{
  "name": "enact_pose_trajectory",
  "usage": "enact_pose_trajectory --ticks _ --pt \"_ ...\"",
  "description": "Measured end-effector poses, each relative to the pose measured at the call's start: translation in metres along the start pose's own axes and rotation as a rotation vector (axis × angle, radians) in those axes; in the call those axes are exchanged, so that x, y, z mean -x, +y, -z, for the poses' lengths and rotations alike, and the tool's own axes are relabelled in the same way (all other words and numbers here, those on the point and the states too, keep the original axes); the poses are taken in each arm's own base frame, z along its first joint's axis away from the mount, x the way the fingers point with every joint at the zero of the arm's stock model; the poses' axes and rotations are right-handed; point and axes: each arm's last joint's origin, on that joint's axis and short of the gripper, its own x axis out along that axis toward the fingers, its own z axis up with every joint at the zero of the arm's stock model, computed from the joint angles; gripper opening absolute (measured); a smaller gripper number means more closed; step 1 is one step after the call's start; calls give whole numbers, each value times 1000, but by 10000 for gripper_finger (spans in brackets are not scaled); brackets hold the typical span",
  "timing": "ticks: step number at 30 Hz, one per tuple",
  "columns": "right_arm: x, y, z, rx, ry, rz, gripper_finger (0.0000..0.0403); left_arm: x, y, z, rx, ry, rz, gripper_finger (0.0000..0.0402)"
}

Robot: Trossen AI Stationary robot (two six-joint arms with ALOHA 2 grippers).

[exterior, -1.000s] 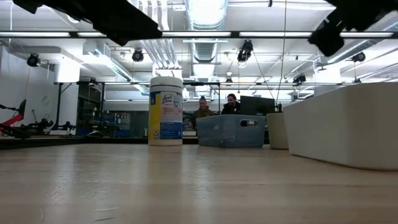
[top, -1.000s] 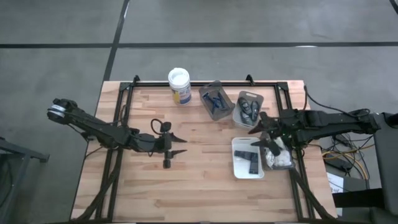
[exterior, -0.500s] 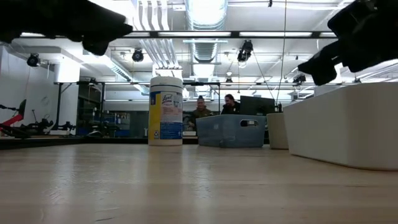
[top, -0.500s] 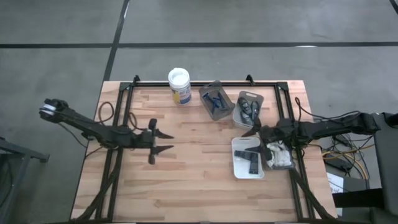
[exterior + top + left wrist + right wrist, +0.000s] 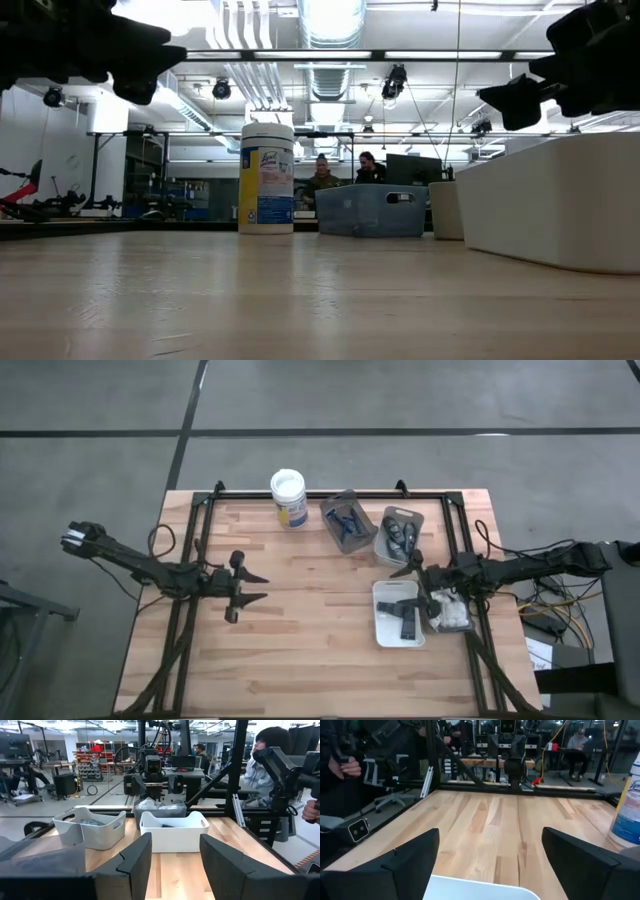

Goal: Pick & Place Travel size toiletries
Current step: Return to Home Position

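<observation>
Toiletries fill trays; left fingers, right fingers spread

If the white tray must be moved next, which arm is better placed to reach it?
Probably right. The right gripper, open, hangs at the white tray's rim; the left gripper, also open, is over the table's opposite half, well apart from that tray.

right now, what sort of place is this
Probably a robotics lab or workshop: bare ceiling ducts overhead, people sitting at desks with screens, and workbenches strung with cables.
</observation>
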Motion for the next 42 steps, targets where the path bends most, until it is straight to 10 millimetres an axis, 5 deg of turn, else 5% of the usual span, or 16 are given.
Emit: enact_pose_trajectory --ticks 11,18,24,42 --pt "-2 0 4 -30 38 1 356 0 1 1 48 5 -20 171" --pt "-3 0 5 -95 45 2 335 2 1 1 -87 -2 13 171" --pt "-3 0 5 -75 48 1 317 14 4 13 -78 -86 147 171" --pt "2 1 -4 -24 -33 -9 270 46 23 6 -154 -121 266 171"
